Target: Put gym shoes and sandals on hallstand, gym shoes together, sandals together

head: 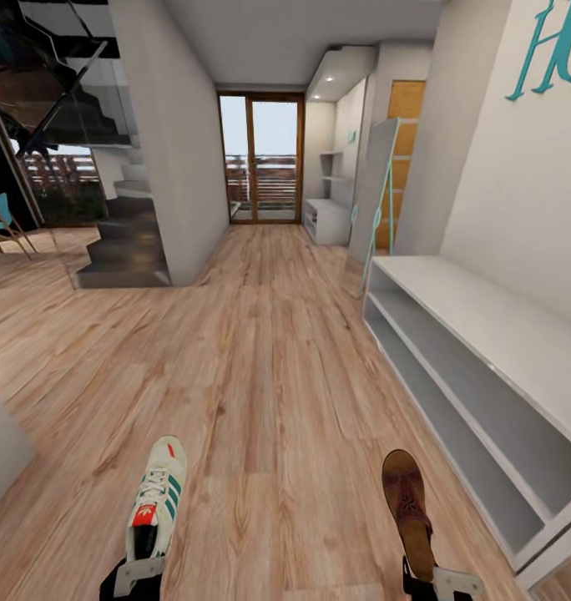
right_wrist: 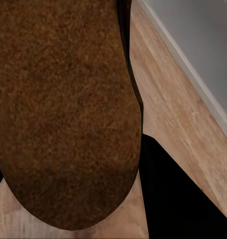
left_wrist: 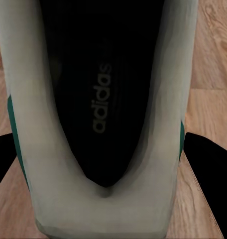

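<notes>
The left end effector is clamped on a white gym shoe by its heel. The right end effector is clamped on a brown sandal. Both are over the wood floor. The grey shoe rack stands just to the right, shelves bare. Stairs are far off left.

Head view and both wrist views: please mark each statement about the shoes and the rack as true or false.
1. The left hand grips a gym shoe at its heel. True.
2. The right hand holds a second gym shoe. False: it holds a brown sandal.
3. The hallstand is at the robot's right. True.
4. A sandal already lies on the hallstand's bench top. False: what shows of the bench top is bare.
5. The gym shoe's insole reads "adidas". True.
</notes>
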Controlling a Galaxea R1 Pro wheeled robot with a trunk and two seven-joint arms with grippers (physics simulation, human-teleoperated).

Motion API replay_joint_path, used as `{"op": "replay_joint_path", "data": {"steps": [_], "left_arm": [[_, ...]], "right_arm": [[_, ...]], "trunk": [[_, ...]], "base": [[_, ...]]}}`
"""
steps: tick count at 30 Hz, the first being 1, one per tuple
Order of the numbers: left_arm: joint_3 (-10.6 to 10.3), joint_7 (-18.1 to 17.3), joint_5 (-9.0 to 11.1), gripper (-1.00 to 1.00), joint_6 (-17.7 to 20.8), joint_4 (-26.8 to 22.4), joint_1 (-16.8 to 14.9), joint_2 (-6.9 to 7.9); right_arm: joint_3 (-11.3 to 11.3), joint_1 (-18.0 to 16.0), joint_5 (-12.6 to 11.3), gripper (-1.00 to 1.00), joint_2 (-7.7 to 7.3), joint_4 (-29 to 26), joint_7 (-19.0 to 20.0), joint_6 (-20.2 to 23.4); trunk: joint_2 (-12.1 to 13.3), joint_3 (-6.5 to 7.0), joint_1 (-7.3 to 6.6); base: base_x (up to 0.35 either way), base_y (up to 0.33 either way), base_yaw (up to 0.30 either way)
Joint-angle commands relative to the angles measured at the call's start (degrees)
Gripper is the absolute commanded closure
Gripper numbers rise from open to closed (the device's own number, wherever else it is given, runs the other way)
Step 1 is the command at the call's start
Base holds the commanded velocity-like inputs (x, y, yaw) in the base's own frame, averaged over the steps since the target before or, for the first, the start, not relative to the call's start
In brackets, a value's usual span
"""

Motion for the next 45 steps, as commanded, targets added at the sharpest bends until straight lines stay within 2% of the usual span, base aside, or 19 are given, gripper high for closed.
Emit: {"op": "replay_joint_path", "data": {"steps": [1, 7, 22, 45], "left_arm": [[0.5, -0.4, -0.4, 1.0, -0.2, 0.0, -0.1, -0.04], [0.5, -0.4, -0.4, 1.0, -0.2, 0.0, -0.1, -0.04], [0.4, -0.4, -0.4, 1.0, -0.2, 0.0, -0.1, -0.21], [0.4, -0.4, -0.4, 1.0, -0.2, 0.1, -0.1, -0.2]], "right_arm": [[-0.2, 0.0, 0.4, 1.0, 0.02, 0.1, -0.2, -0.1], [-0.2, 0.0, 0.4, 1.0, 0.08, 0.1, -0.2, -0.1], [-0.2, 0.0, 0.5, 1.0, -0.02, 0.0, -0.2, -0.1], [-0.1, 0.0, 0.5, 1.0, 0.02, 0.2, -0.3, -0.2]], "trunk": [[0.0, -0.05, 0.02], [0.0, -0.09, 0.02], [0.0, -0.89, 0.02], [0.0, -0.94, 0.02]], "base": [[0.338, 0.0, 0.0], [0.338, 0.0, 0.019], [0.338, 0.0, 0.16], [0.338, 0.0, 0.006]]}}
